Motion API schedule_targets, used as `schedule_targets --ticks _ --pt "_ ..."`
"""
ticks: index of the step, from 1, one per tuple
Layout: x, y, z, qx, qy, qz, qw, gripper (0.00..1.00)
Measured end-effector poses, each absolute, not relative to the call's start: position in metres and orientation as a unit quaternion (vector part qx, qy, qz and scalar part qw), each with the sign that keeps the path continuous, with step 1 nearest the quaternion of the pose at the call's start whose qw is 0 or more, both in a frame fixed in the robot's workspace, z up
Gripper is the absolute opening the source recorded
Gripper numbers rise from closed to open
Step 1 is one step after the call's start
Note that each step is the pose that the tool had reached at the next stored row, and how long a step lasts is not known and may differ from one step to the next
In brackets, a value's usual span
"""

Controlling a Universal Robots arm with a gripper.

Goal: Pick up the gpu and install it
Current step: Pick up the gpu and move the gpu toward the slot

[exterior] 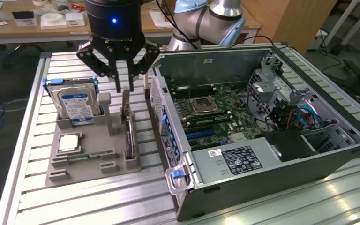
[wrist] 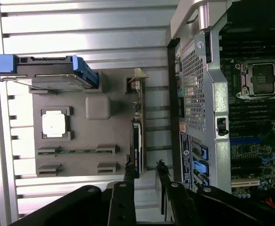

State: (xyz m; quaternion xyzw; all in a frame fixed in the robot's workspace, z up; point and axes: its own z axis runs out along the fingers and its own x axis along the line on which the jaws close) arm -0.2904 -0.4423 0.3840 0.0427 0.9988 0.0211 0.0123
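As I read the exterior view from its left to its right, I logged these entries.

1. Table point(exterior: 24, 140): slatted metal, carrying everything listed below.
2. Grey holder tray point(exterior: 89, 171): lay flat on the table, beside the computer case.
3. Hard drive point(exterior: 75, 105): silver with a blue label, stood upright in a blue-edged slot at the far end of the tray.
4. Processor chip point(exterior: 69, 142): lay flat in a square recess, nearer the camera than the drive.
5. Memory stick point(exterior: 91, 155): narrow and green, lay in a slot just nearer than the chip.
6. Gpu point(exterior: 129, 136): thin dark card, stood on its long edge in the tray's slot along the side nearest the case. It was still in the tray, not in the case.
7. Claw point(exterior: 124, 86): black, pointed down, hung over the far end of the gpu. Its fingers point(wrist: 129, 176) were apart with nothing between them; in the wrist view the card's end lay close to one finger. I could not tell whether they touched.
8. Computer case point(exterior: 280, 164): lay on its side with the panel off, motherboard point(exterior: 224, 122) exposed.
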Motion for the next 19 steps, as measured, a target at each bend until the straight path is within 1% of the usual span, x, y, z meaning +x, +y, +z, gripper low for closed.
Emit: schedule_targets --ticks 1,3,4,5,11,19 --pt "-0.2904 -0.4423 0.3840 0.043 0.999 0.021 0.012 0.29" --pt "-0.2904 -0.4423 0.3841 0.043 0.999 0.021 0.012 0.41" --pt "-0.2904 -0.4423 0.3840 0.043 0.999 0.021 0.012 0.41" --pt "-0.2904 -0.4423 0.3840 0.043 0.999 0.021 0.012 0.47" --pt "-0.2904 -0.4423 0.3839 0.043 0.999 0.021 0.012 0.47" --pt "-0.2952 -0.4423 0.3759 0.043 0.999 0.021 0.012 0.47"
